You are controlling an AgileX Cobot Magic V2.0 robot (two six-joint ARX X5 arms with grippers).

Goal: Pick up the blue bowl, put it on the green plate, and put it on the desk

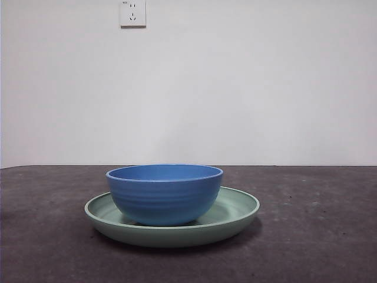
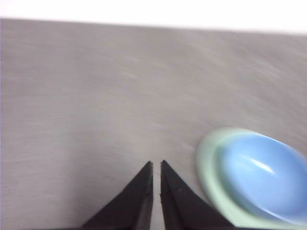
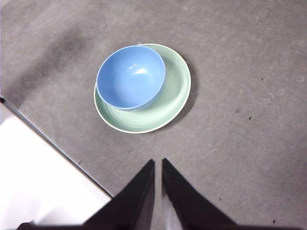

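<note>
The blue bowl [image 1: 164, 193] stands upright inside the green plate [image 1: 235, 213], and the plate rests on the dark desk [image 1: 318, 247]. The right wrist view shows the bowl [image 3: 131, 76] sitting off-centre on the plate [image 3: 168, 103], against one side of its rim. My right gripper [image 3: 158, 165] hovers high above the desk, well clear of the plate, jaws shut and empty. The left wrist view is blurred; there the bowl [image 2: 266, 177] and plate [image 2: 208, 165] lie to one side of my left gripper [image 2: 156, 165], which is shut on nothing. Neither arm shows in the front view.
A white wall with a socket [image 1: 132, 13] rises behind the desk. The desk's edge [image 3: 53, 143] runs diagonally through the right wrist view, with pale floor beyond it.
</note>
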